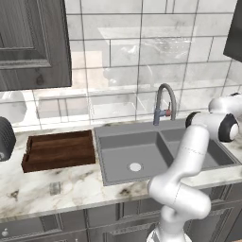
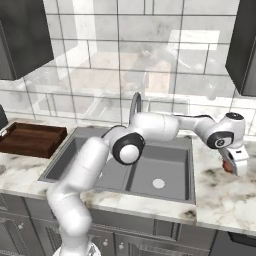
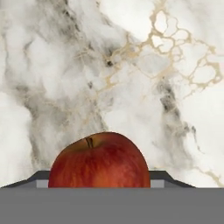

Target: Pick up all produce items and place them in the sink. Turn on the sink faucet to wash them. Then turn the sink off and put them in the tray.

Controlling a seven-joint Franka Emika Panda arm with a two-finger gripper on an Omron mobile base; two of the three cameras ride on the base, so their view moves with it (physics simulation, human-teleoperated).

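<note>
A glossy red produce item (image 3: 99,162) with a short stem sits between my fingertips in the hand view, touching both, with marble counter behind it. In the right base view my gripper (image 2: 231,167) hangs low over the counter right of the sink (image 2: 170,165), shut on the red fruit (image 2: 227,166). The grey double-basin sink (image 1: 118,142) holds nothing. Behind it stands the arched faucet (image 1: 164,101), whose spout (image 2: 136,105) is partly hidden by my arm. The dark wooden tray (image 1: 59,149) lies on the counter left of the sink, also seen as the tray (image 2: 30,139).
A dark ribbed round object (image 1: 4,139) stands at the counter's far left. Dark wall cabinets (image 1: 33,42) hang above the tray, and another cabinet (image 2: 245,45) hangs above the right counter. A tiled wall backs the counter.
</note>
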